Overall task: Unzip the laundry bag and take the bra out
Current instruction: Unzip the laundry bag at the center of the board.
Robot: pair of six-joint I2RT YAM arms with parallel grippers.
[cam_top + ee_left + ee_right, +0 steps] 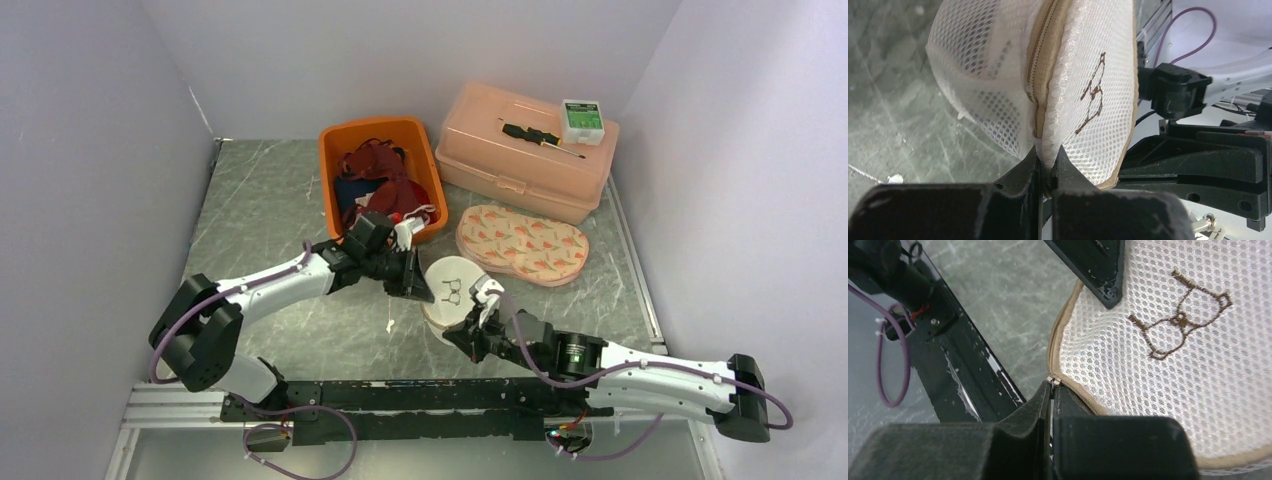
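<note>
Open bench (260,210) fills the upper left of the top view and the lower centre between the left arm (280,280) and the right arm (640,365). The bin (328,170) blocks the upper centre. The box (480,115) and pouch (522,245) crowd the upper right. The bag (452,285) stands mid-frame.

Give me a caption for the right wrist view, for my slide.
Right hand shut on the zipper pull at the tan rim of the mesh laundry bag.

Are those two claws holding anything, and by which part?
Both hold the mesh laundry bag: the left gripper pinches its mesh beside the zipper, the right gripper what looks like the zipper pull.
</note>
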